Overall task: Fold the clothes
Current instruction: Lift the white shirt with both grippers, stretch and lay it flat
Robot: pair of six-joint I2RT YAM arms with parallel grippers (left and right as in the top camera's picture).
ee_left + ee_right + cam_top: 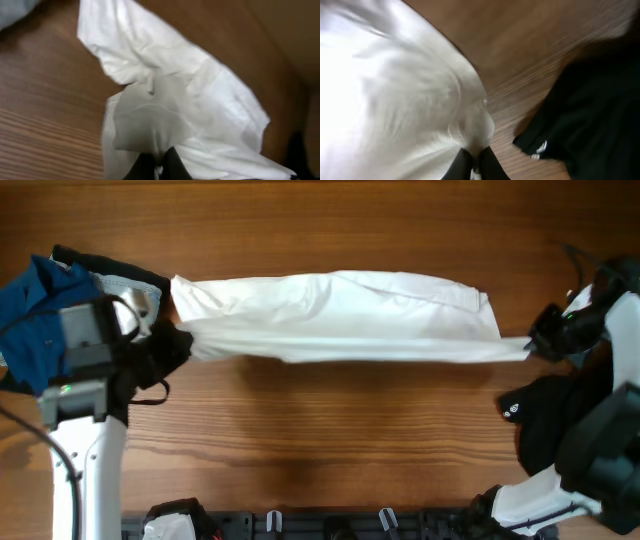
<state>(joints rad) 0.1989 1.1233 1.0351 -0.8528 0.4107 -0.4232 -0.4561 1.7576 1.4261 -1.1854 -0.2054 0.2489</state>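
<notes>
Toward the tabletop's left edge, beside a crumpled blue fabric garment, the left pincer pinches one end of the large white soft T-shirt. The shirt stretches as a long band across the middle to the right pincer, which pinches the other end near a black fabric garment at the right edge. Both grips catch little cloth, so a harder pull could slip the shirt free or drag a neighbouring garment along.
</notes>
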